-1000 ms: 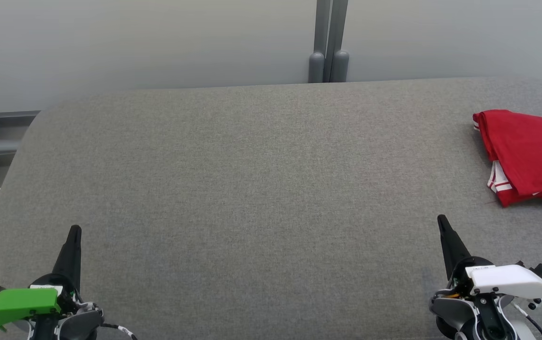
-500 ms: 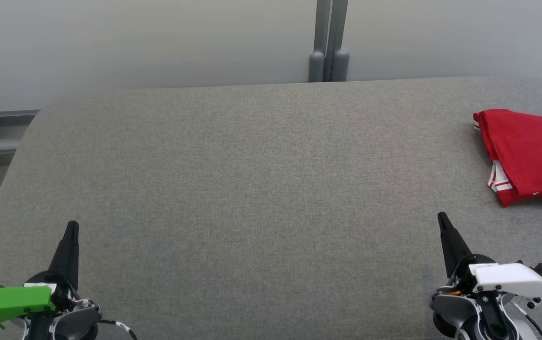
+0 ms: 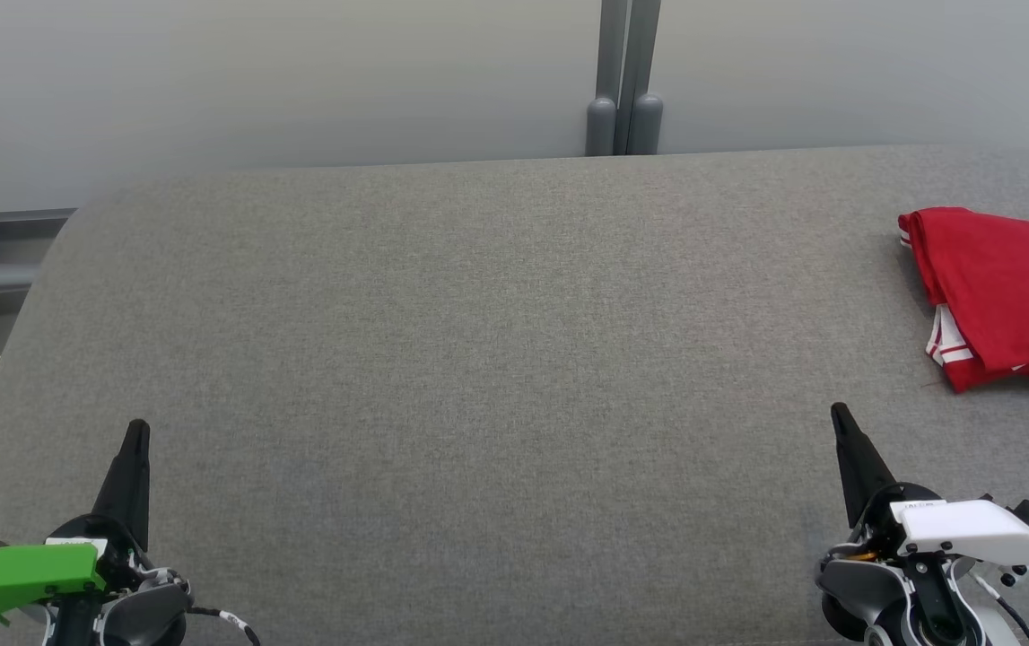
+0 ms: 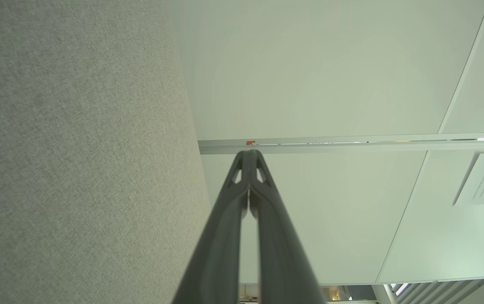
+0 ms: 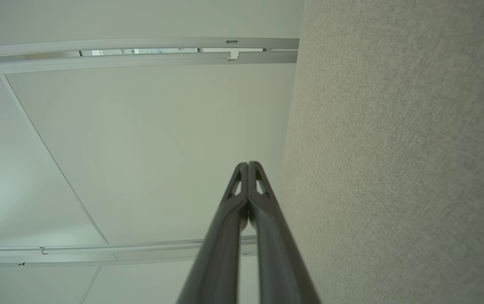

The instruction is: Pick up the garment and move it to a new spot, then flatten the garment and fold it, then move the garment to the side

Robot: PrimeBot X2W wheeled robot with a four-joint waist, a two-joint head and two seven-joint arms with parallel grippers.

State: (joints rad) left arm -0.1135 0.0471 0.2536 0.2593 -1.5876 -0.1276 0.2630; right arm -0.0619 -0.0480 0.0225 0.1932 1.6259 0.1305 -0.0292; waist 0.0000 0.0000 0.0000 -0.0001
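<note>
**Position of the work.** The garment [image 3: 1003, 296] lies on the desk [image 3: 496, 359] at the desk's right edge, about midway between its near and far sides. The head view's right border cuts the garment off, so its full extent cannot be told.

**Governing relation.** The right gripper [image 3: 838, 414] hangs over the near right part of the desk. From its fingers the garment lies ahead and to the right, apart from them, with bare desk between. The left gripper [image 3: 136, 429] hangs over the near left corner of the desk, well apart from the garment. The right arm is plainly the nearer, and any reach is judged to fall to it. The garment's visible left edge runs along the desk's depth, slanting rightward toward the near side. Its long axis cannot be fixed while part of it is out of frame.

**State of the fingers.** On both grippers the fingers are pressed together tip to tip and hold nothing. They must spread before any grasp.

**Appearance of the garment.** It is red cloth, lying in flat, overlapping layers rather than a heap. White striped trim shows at its near left corner, and a dark, white-edged patch shows at the frame border. It is limp fabric, so a pinch at one edge is judged likely to let the layers slide apart.
</note>
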